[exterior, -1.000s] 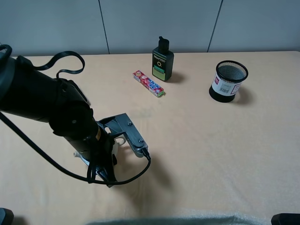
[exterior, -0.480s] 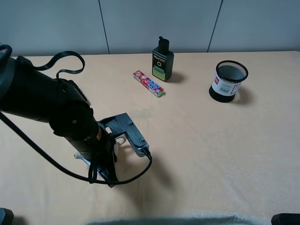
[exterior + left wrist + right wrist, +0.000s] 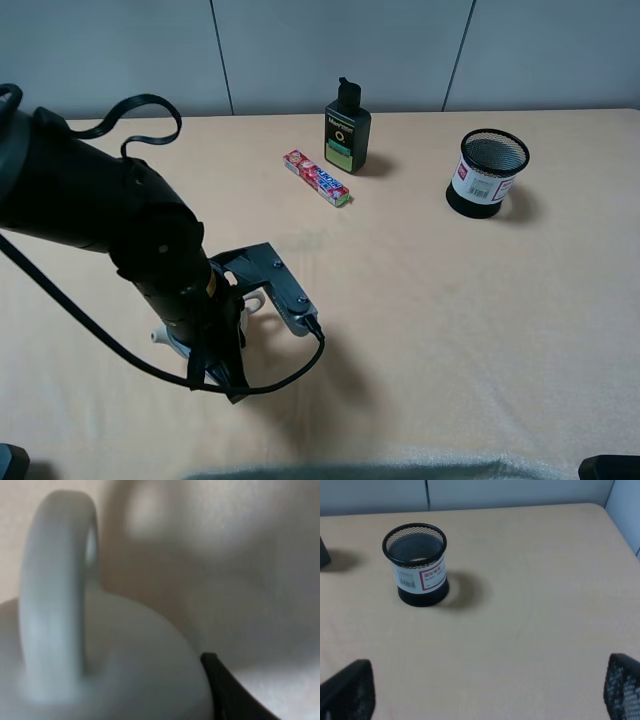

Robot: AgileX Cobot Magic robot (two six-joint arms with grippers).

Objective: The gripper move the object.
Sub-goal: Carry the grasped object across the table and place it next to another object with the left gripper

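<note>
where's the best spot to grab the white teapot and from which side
Probably the loop handle: it stands clear of the round body of the teapot, so fingers can close across its narrow band. Come from above, where the left gripper hangs over it.

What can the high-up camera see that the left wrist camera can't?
Only the high camera shows the black robot arm, the dark green bottle, the candy pack and the black mesh cup. Only the left wrist camera shows a loop handle up close, though blurry, with a black fingertip beside the pot. Both show the cream-white teapot, mostly hidden under the arm from above, and the tan table.
</note>
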